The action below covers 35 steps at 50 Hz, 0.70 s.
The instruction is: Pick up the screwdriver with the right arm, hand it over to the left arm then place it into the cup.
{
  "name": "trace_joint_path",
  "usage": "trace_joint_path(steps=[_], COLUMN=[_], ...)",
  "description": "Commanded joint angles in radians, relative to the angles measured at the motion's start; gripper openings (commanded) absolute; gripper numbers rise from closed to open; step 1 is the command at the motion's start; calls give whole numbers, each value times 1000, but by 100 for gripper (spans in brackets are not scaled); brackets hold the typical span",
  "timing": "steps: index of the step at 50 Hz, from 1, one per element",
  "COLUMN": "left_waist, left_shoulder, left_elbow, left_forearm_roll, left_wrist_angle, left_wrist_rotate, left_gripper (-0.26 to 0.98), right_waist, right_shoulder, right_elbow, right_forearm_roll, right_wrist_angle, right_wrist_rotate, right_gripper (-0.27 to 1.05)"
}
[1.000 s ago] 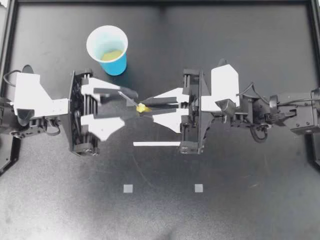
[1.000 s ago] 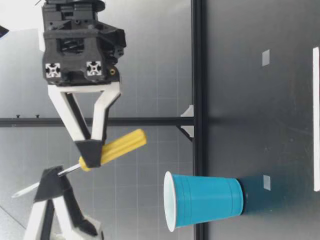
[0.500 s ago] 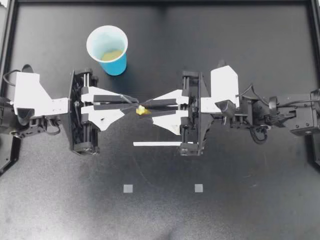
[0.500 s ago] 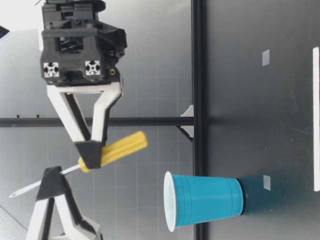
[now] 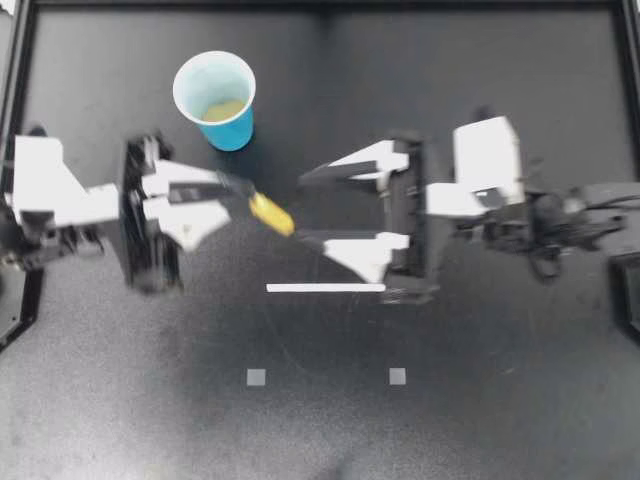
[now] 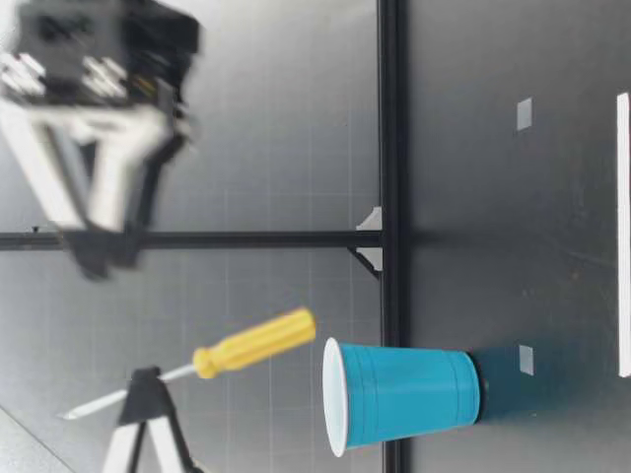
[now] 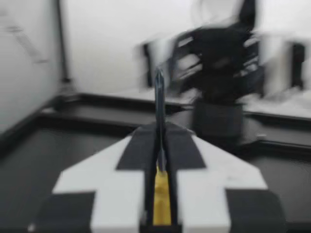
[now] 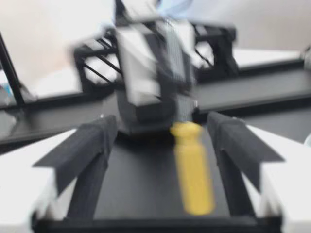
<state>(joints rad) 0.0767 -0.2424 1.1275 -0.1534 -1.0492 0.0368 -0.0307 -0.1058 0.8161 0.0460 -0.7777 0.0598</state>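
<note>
The screwdriver (image 5: pixel 270 212) has a yellow handle and a thin metal shaft. My left gripper (image 5: pixel 240 188) is shut on the shaft, with the handle sticking out toward my right arm. My right gripper (image 5: pixel 318 208) stands open, its fingers wide on either side of the handle's end and touching nothing. In the low view the screwdriver (image 6: pixel 254 342) hangs in the air above the blue cup (image 6: pixel 399 394), held by my left gripper (image 6: pixel 146 386). The blue cup (image 5: pixel 215 98) stands upright behind my left gripper. The right wrist view has the handle (image 8: pixel 192 167) between open fingers (image 8: pixel 92 145).
A white strip (image 5: pixel 325 288) lies on the black table in front of both grippers. Two small white squares (image 5: pixel 256 377) (image 5: pixel 397 377) mark the table nearer the front. A black frame rail (image 5: pixel 320 5) borders the table.
My right gripper has opened, let go of the handle and drawn back to the right. My left gripper has shut on the shaft and carried the screwdriver to the left.
</note>
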Motion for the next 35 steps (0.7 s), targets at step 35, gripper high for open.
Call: trace_joint_path(steps=[35], left_waist=[394], left_shoulder=[43], left_elbow=[9], left_forearm_roll=[-58], left_wrist_angle=[87], left_wrist_rotate=[169], left_gripper=[4], right_waist=[-6], right_shoulder=[-175], right_elbow=[101], right_forearm_roll=[3], right_wrist_angle=[-32], right_wrist_rotate=[0], right_gripper=[75])
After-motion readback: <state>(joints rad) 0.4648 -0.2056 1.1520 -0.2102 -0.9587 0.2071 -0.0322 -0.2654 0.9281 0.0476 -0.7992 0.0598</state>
